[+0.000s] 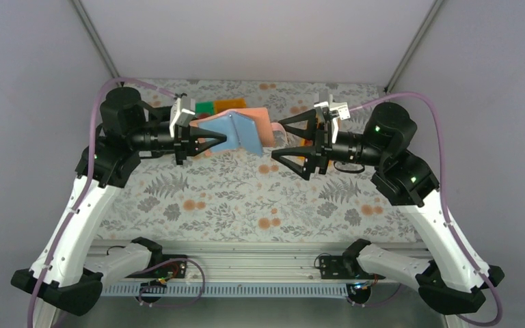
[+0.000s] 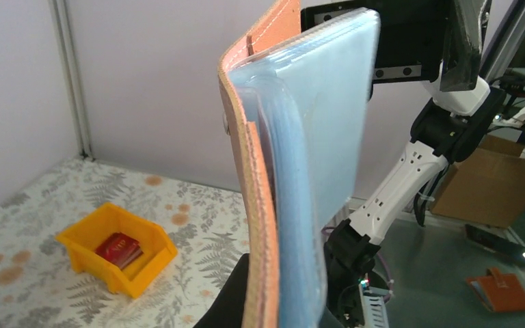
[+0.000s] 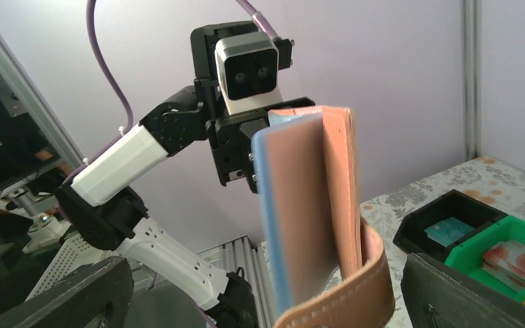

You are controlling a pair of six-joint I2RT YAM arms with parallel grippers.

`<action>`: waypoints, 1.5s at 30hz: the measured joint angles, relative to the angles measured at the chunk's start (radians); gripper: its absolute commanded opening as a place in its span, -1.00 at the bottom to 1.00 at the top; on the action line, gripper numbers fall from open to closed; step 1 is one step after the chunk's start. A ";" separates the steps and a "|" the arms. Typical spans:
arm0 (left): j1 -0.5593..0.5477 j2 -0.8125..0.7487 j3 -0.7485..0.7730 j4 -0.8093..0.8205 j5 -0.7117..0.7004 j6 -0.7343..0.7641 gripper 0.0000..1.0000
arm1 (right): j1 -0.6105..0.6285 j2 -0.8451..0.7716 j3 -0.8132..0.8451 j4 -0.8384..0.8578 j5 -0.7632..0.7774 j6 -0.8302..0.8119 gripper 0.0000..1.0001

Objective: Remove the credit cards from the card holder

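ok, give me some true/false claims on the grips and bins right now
1. The left gripper is shut on the brownish-pink folding card holder. True.
2. The right gripper clamps the holder too. False: its jaws stand wide open.
3. A dark red credit card lies in the orange plastic bin. True.
4. The black plastic bin is empty. False: a teal-blue card lies in it.
5. The holder is folded shut. False: it is spread open.

1. Lit brightly and evenly from above — barely shadowed anywhere across the table.
2. Slightly soft and hazy up close on the card holder, with pale sheen.
3. Mildly blurred behind, in both wrist views.
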State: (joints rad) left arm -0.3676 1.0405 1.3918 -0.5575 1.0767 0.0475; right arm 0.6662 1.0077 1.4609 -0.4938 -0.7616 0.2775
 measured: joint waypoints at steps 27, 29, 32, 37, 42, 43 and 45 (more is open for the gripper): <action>0.171 0.016 -0.452 0.016 -0.303 -0.328 1.00 | -0.107 0.269 -0.453 0.142 0.175 0.295 -0.92; 0.239 0.021 -0.538 -0.014 -0.377 -0.346 1.00 | -0.129 0.332 -0.577 0.175 0.172 0.364 -0.92; 0.290 0.016 -0.624 -0.051 -0.439 -0.368 1.00 | -0.130 0.427 -0.682 0.193 0.153 0.430 -0.92; 0.336 -0.030 -0.649 -0.053 -0.489 -0.373 1.00 | -0.148 0.480 -0.740 0.267 0.122 0.488 -0.78; 0.366 -0.085 -0.649 -0.042 -0.517 -0.370 1.00 | -0.230 0.465 -0.768 0.232 0.182 0.515 0.99; 0.370 -0.091 -0.649 -0.042 -0.521 -0.369 1.00 | -0.248 0.453 -0.768 0.207 0.201 0.510 0.99; 0.380 -0.103 -0.645 -0.043 -0.540 -0.357 1.00 | -0.285 0.410 -0.760 0.138 0.243 0.488 0.99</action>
State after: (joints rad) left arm 0.0128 0.9379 0.7467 -0.6003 0.5369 -0.3092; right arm 0.3809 1.4181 0.7010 -0.3553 -0.5182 0.7658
